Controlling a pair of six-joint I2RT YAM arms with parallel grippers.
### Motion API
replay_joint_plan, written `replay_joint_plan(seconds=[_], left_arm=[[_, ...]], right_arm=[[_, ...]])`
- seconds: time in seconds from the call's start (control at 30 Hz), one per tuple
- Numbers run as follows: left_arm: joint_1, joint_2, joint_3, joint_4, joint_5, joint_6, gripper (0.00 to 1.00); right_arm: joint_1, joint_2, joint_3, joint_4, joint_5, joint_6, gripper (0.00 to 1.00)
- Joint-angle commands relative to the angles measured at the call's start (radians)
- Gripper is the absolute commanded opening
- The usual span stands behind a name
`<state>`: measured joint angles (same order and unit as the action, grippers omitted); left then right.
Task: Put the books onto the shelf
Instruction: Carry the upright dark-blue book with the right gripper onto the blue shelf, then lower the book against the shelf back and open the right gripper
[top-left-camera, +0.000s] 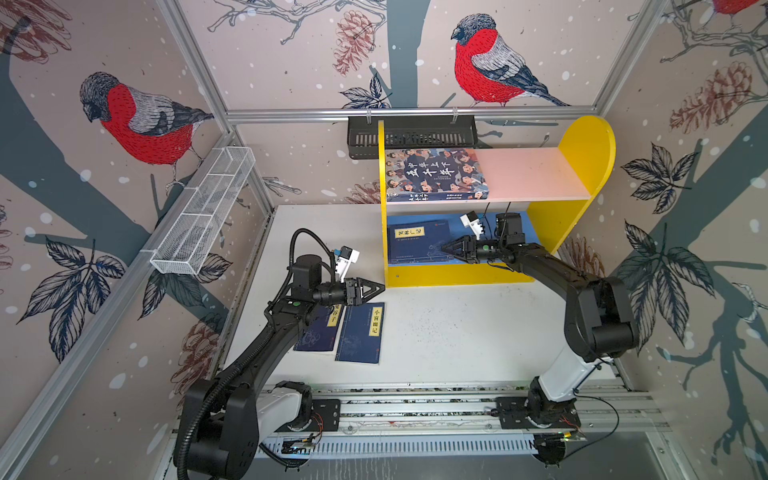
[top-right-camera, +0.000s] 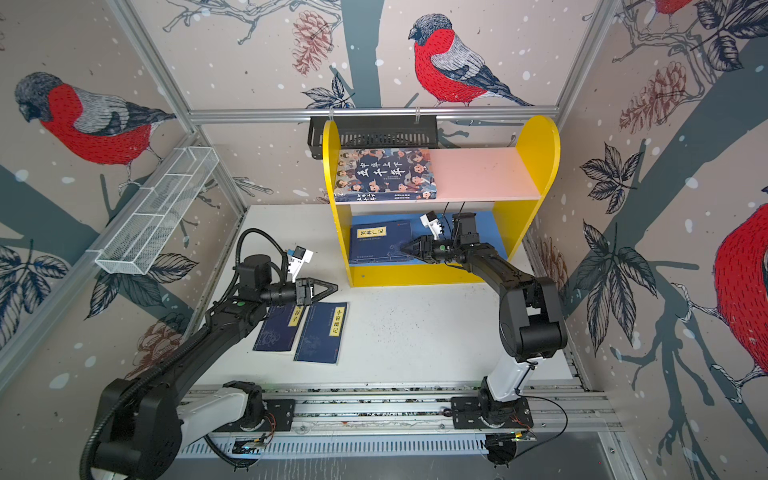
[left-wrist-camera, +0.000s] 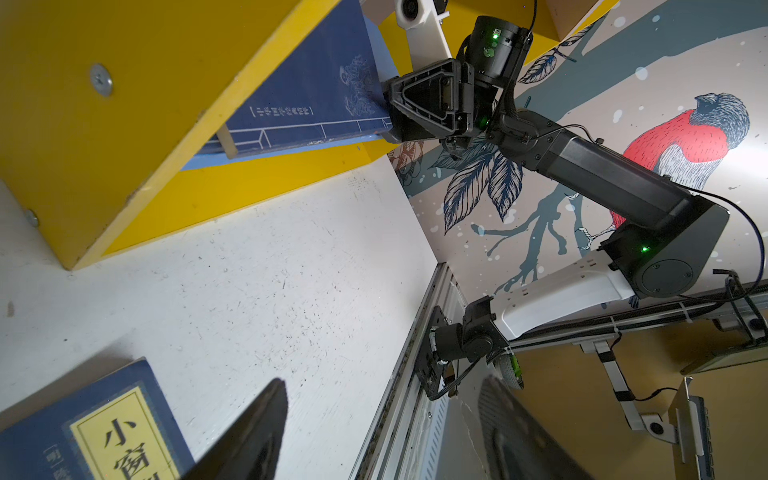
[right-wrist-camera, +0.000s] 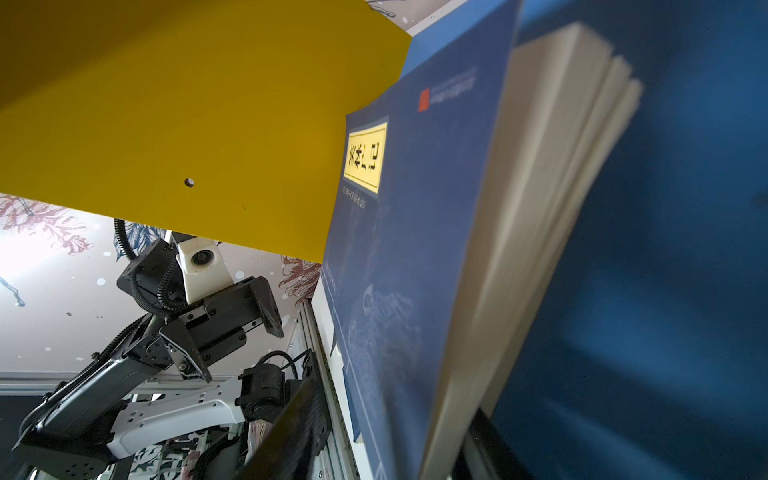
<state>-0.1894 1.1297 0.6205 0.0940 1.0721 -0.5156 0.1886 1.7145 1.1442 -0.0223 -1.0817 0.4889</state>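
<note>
White table (top-left-camera: 457, 332), shelf (top-left-camera: 582, 174) at 12 o'clock

Pink board (top-left-camera: 536, 174): faces book (top-left-camera: 432, 174) flat, 9 o'clock end. Blue board (top-left-camera: 419, 217): navy book (top-left-camera: 415, 249) flat; right gripper (top-left-camera: 445, 248) astride its 3 o'clock edge, jaws apart. Loose navy pair (top-left-camera: 359, 336) on table at 8 o'clock; left gripper (top-left-camera: 379, 287) at their 12 o'clock ends, jaws wide, empty.

Pink board (top-left-camera: 536, 174) free beside thick book (top-left-camera: 436, 174); blue board (top-left-camera: 530, 228) crowded: navy book (top-left-camera: 415, 245), right end effector (top-left-camera: 446, 248) inside.
</note>
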Motion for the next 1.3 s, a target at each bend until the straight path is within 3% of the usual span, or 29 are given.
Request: replay_joint_plan(seconds=[0.0, 0.13, 0.37, 0.73, 0.93, 1.27], left_arm=[[0.002, -0.005, 0.003, 0.014, -0.005, 0.031, 0.73], [0.002, -0.005, 0.027, -0.042, -0.054, 0.077, 0.73], [0.0, -0.004, 0.066, -0.138, -0.144, 0.188, 0.73], [-0.008, 0.008, 0.169, -0.311, -0.323, 0.466, 0.72], [-0.015, 0.007, 0.136, -0.283, -0.404, 0.491, 0.72], [-0.023, 0.015, 0.107, -0.25, -0.431, 0.515, 0.72]], right_arm=[[0.002, -0.017, 0.014, -0.047, 0.118, -0.038, 0.59], [0.004, -0.031, 0.033, -0.115, 0.249, -0.064, 0.65], [0.022, -0.068, 0.034, -0.142, 0.393, -0.073, 0.68], [0.056, -0.124, 0.011, -0.117, 0.433, -0.065, 0.67], [0.093, -0.122, 0.008, -0.128, 0.456, -0.07, 0.66], [0.126, -0.141, 0.02, -0.159, 0.506, -0.071, 0.65]])
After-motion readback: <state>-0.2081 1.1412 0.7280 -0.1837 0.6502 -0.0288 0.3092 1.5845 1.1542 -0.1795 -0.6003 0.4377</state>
